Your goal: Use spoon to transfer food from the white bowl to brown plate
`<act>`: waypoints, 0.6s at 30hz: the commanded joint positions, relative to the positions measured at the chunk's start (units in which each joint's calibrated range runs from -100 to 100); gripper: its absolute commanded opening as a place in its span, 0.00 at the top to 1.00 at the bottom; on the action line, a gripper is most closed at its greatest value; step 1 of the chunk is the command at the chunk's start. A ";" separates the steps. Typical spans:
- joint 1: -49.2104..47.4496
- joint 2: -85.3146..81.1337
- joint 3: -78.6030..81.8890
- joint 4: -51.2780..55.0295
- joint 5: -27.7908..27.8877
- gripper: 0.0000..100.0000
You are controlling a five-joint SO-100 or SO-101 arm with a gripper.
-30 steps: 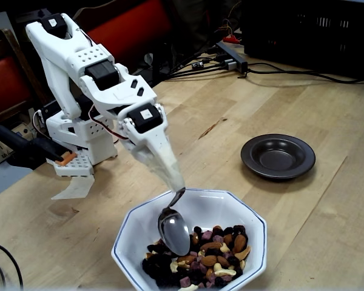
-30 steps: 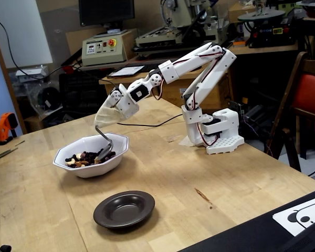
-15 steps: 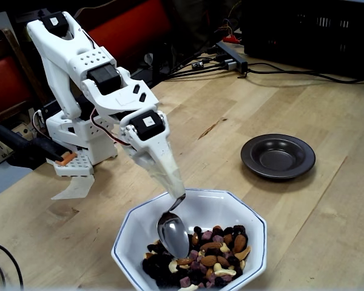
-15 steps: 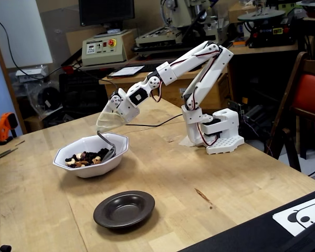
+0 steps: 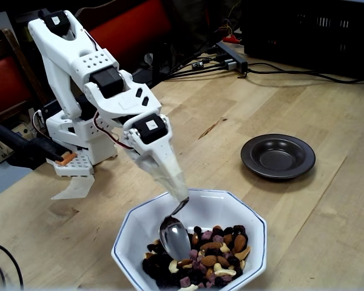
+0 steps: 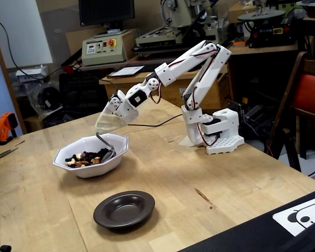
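The white octagonal bowl sits at the front of the table and holds the trail mix food. My gripper is shut on the handle of the silver spoon. The spoon hangs down into the bowl, its oval bowl at the edge of the food pile. I see no food on the spoon. The brown plate stands empty, apart from the bowl.
The arm's white base stands behind the bowl. Cables and a dark box lie at the table's far edge. A printed sheet lies at the near right corner in a fixed view. A red chair stands beside the table.
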 commanded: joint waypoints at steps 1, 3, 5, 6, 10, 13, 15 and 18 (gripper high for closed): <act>-1.62 1.18 -0.88 -0.78 -0.29 0.97; -2.14 1.43 -1.23 -0.78 -0.34 0.97; -2.51 1.09 -1.41 -0.78 -0.34 0.97; -2.58 0.83 -1.49 -0.78 -0.34 0.97; -2.58 0.92 -1.58 -2.60 -0.34 0.97; -2.58 0.75 -1.14 -6.95 -0.34 0.97; -2.58 0.92 -0.88 -10.19 -0.34 0.97; -2.58 1.35 -0.79 -14.53 -0.34 0.97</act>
